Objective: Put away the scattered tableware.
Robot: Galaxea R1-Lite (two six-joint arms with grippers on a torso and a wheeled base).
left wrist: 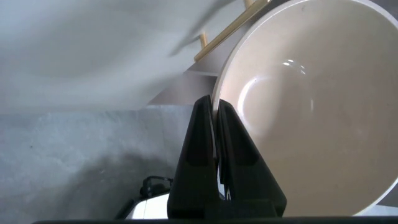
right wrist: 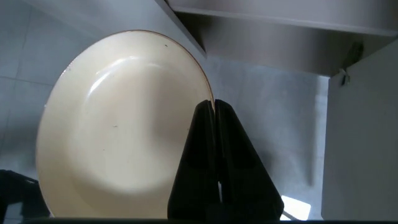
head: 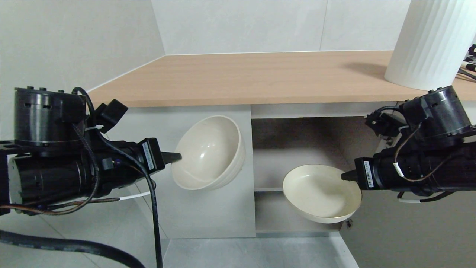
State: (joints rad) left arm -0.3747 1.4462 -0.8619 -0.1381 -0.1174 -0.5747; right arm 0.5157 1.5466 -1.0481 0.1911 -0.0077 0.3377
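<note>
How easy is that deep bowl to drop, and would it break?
The bowl looks glossy, with bright highlights, so probably slippery. The left gripper pinches only its rim, so it might swing. It looks like ceramic, so a fall would likely crack it.
</note>
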